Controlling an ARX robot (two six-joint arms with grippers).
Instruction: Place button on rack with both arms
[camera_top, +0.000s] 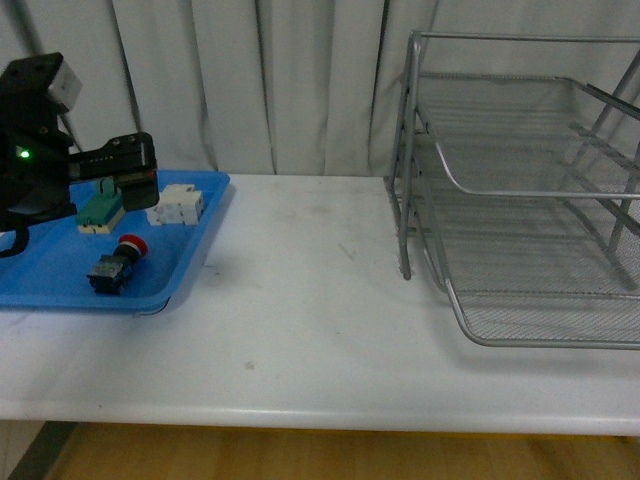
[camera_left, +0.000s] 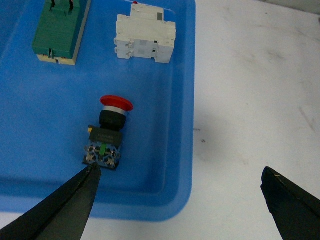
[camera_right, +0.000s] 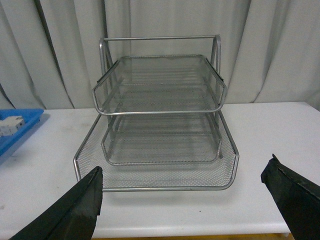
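Hovering, jaws spread, above the button (camera_left: 107, 132) at 9 o'clock, left gripper (camera_left: 180, 172) prepares pickup; right gripper (camera_right: 181, 172), jaws spread, faces the rack (camera_right: 160, 100).

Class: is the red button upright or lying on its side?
On its side: the button lies lengthwise on the blue tray.

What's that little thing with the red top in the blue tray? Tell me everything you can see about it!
The button has a round red cap, a black neck and a blocky black body whose bluish end shows a green spot and small metal screws. It looks plastic. It lies on its side on the blue tray, cap towards the white component, apart from it.
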